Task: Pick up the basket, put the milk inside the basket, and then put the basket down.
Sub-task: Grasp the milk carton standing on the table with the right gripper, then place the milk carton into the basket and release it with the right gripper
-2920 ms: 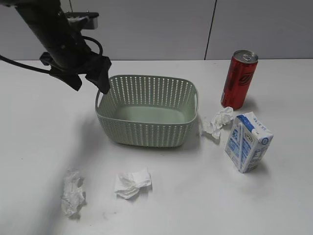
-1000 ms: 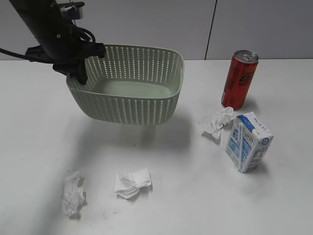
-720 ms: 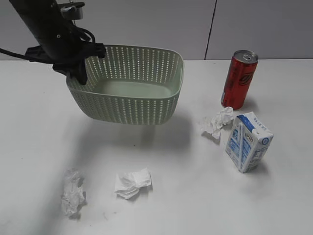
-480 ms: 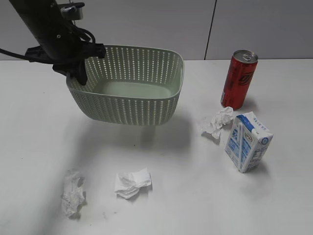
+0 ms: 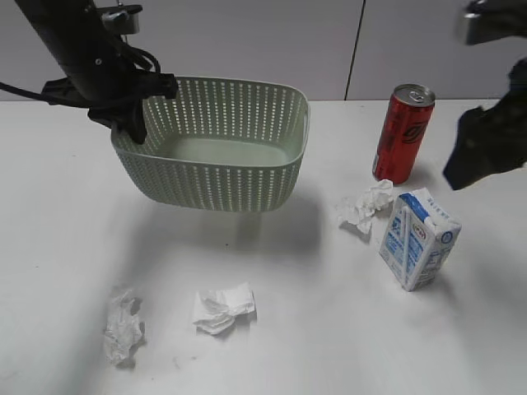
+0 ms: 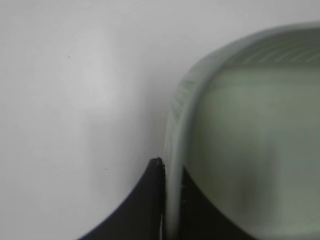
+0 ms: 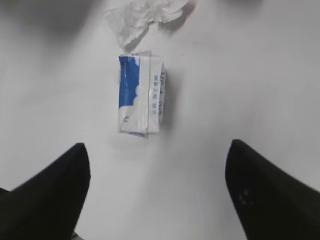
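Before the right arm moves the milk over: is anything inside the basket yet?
Nothing visible: the basket, held off the table by the left gripper, shows only bare green floor. Its near wall hides the front strip. The milk stands on the table.

Basket (image 5: 216, 156): matt sage plastic, perforated woven-look walls, smooth rim.
Milk (image 5: 417, 239): printed carton, slight sheen.
Can (image 5: 402, 133): glossy red metal, bare silvery top.
Tissue wads (image 5: 221, 308): crumpled white paper, rough.
Table (image 5: 329, 329): smooth matt white.
Left gripper (image 5: 136, 123): matt black.

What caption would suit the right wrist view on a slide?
Open right gripper hovering above the small white-and-blue milk carton standing on the white table, crumpled white tissue just beyond.
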Robot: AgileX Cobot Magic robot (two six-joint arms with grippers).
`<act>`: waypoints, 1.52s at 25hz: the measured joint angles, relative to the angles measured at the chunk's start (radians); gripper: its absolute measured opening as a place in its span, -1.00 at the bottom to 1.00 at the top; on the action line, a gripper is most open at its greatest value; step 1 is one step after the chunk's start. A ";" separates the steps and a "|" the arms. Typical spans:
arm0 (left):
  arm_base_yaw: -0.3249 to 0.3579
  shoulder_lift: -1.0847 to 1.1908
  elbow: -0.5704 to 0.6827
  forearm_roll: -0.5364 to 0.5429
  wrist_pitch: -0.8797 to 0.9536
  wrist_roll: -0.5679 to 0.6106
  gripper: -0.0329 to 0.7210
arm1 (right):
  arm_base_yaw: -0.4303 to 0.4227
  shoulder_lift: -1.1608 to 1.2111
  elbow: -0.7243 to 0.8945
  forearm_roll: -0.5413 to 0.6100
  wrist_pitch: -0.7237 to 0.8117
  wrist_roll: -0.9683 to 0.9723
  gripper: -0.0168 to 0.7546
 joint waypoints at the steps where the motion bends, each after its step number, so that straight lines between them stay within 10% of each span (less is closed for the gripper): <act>1: 0.000 0.000 0.000 0.000 0.000 0.000 -0.95 | 0.028 0.044 -0.013 -0.015 0.000 0.018 0.70; 15: 0.000 0.000 0.000 0.000 0.010 0.000 -0.95 | 0.085 0.430 -0.035 -0.056 -0.151 0.111 0.64; 28: 0.000 0.000 0.000 0.000 0.013 0.000 -0.95 | 0.085 0.474 -0.037 -0.059 -0.165 0.112 -0.13; 38: 0.000 0.000 0.000 0.000 0.013 0.000 -0.95 | 0.085 0.445 -0.273 -0.060 0.165 0.112 -0.13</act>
